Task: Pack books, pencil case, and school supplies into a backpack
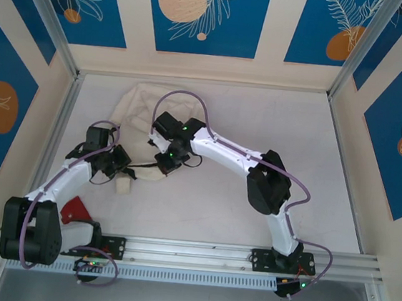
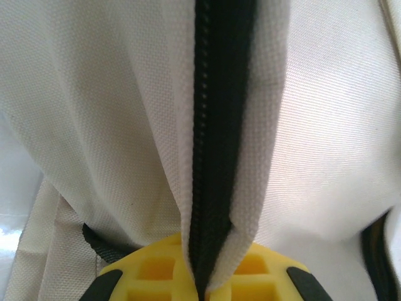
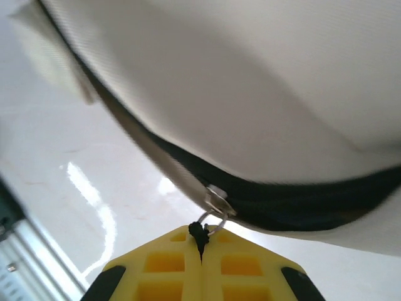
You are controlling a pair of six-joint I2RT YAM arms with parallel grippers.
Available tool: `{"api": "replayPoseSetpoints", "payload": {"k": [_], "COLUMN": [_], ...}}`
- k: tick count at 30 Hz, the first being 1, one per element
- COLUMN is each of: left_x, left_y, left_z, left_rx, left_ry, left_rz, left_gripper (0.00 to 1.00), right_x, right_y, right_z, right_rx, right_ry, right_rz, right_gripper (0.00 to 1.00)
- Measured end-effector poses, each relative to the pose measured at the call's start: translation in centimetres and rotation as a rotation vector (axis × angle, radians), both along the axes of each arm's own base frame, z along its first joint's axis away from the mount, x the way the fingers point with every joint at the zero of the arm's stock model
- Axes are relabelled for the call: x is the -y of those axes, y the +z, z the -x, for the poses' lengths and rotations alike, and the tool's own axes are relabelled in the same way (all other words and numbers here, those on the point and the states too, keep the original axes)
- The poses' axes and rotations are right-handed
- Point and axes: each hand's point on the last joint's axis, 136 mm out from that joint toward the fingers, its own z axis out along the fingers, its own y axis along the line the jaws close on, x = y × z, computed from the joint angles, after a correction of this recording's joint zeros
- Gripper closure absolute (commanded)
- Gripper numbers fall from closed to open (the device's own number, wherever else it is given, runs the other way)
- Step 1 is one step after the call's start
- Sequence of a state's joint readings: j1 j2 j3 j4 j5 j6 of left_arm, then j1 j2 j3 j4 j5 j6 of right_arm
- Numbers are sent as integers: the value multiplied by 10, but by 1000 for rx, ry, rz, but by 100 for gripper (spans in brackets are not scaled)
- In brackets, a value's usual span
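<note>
The cream-white backpack [image 1: 142,108] lies on the table behind both arms, partly hidden by them. In the left wrist view its fabric [image 2: 113,113] and black zip [image 2: 216,125] are close up, and my left gripper [image 2: 205,285] is shut on the fabric edge along that zip. My left gripper [image 1: 120,162] sits at the backpack's near-left corner. My right gripper [image 3: 202,251] is shut on the black cord of the zip pull [image 3: 199,233], tied to a metal ring on the zip slider [image 3: 218,199]. My right gripper [image 1: 167,160] is at the backpack's near edge. No books are in view.
A red object [image 1: 74,210] lies by the left arm's base. A metal rail [image 1: 197,252] runs along the near table edge. Patterned walls enclose the table on three sides; bare table [image 1: 261,121] spreads to the right of the backpack.
</note>
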State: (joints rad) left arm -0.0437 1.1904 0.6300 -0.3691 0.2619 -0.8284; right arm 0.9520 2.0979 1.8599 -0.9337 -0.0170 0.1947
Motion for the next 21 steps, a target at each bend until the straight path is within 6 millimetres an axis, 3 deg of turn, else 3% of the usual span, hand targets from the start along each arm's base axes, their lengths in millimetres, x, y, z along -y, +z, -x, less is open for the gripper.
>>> {"api": "replayPoseSetpoints", "payload": {"k": [3,8,13,16,21], "left_x": [1,1,2,11,18], "left_y": [-3,-7,-13,-16,-18], "left_z": [-1,-1,0,1,-2], "left_rx": [-4,-16,-37,-49,-46], "left_ry": [-2,-3,-4,-36,-58], "left_rz": [1,-7,-14,7,28], "left_gripper": [100,100,100,100,100], "right_x": [-11,-6,29,45,52], "right_y": [7,2,-29,-44,-47], "right_z": [10,10,3,-8,-26], "right_rx": [-8,-24,-42,-43,-18], "right_ry": [18,-10,-91,-145,-218], "right_rz": [-26,-5,100,129,118], "right_gripper": [100,100,100,100,100]}}
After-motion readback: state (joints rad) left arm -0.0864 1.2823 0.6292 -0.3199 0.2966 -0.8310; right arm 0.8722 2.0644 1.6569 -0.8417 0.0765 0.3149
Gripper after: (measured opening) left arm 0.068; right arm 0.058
